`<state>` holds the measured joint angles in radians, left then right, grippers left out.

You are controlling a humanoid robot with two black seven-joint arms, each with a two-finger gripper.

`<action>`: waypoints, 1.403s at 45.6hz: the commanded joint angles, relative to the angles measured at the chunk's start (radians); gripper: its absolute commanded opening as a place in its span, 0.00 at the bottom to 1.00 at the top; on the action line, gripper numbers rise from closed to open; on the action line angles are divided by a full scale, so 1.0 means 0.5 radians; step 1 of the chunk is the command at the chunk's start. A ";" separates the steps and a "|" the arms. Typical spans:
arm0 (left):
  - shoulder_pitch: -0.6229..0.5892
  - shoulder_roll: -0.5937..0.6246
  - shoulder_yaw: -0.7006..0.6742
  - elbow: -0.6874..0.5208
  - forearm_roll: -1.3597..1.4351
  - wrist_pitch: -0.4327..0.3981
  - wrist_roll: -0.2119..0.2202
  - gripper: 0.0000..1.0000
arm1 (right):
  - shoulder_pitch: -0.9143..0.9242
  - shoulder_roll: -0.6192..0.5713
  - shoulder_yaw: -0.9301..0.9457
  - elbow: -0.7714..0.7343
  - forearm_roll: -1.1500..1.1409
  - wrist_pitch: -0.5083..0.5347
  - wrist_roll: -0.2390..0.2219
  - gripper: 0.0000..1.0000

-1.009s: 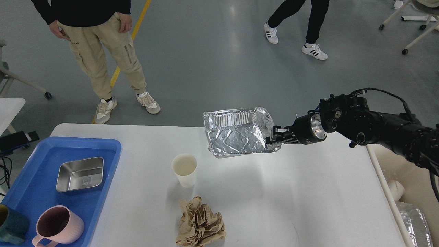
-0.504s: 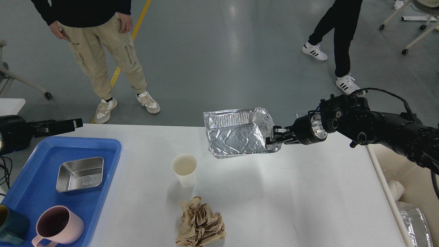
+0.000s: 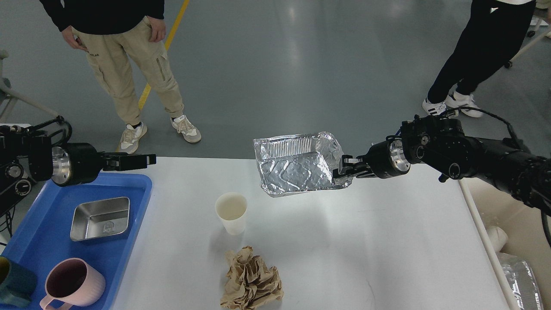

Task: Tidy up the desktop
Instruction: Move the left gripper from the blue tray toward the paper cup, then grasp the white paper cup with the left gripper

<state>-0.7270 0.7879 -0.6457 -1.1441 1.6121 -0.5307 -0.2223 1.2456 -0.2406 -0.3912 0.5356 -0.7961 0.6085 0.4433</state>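
Observation:
The white desktop (image 3: 387,241) fills the lower part of the head view. Above its far edge hangs a crumpled foil tray (image 3: 297,170), tilted, with my right gripper (image 3: 342,170) shut on its right rim. A white paper cup (image 3: 231,212) stands upright near the middle, and a crumpled ball of brown paper (image 3: 252,280) lies in front of it. My left gripper (image 3: 144,160) reaches in from the left over the far corner of the blue tray (image 3: 133,224); its fingers look close together, with nothing between them.
The blue tray holds a steel dish (image 3: 101,218), a pink mug (image 3: 71,283) and a teal cup (image 3: 13,286). A cream bin (image 3: 514,241) with foil inside sits past the desktop's right edge. Two people stand on the floor beyond the table.
My left arm has come in from the left and reached right over the blue tray. The right gripper lifted the foil tray slightly. The person at the back right walked further right.

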 commanded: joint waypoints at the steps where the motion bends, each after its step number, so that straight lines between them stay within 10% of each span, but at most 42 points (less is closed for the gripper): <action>1: -0.028 -0.027 0.085 0.012 0.028 -0.003 -0.092 0.97 | 0.012 -0.003 0.000 0.018 0.000 -0.002 0.000 0.00; 10: -0.126 -0.085 0.258 0.024 0.203 0.021 -0.264 0.92 | 0.018 0.003 0.000 0.018 0.000 -0.002 0.000 0.00; 64: -0.479 -0.677 0.917 0.493 0.362 0.052 -0.276 0.92 | 0.046 -0.114 0.031 0.138 0.000 -0.036 0.003 0.00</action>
<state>-0.9658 0.4710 -0.1986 -0.9276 1.7899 -0.5142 -0.3589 1.2672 -0.2947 -0.3786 0.6023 -0.7961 0.5903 0.4448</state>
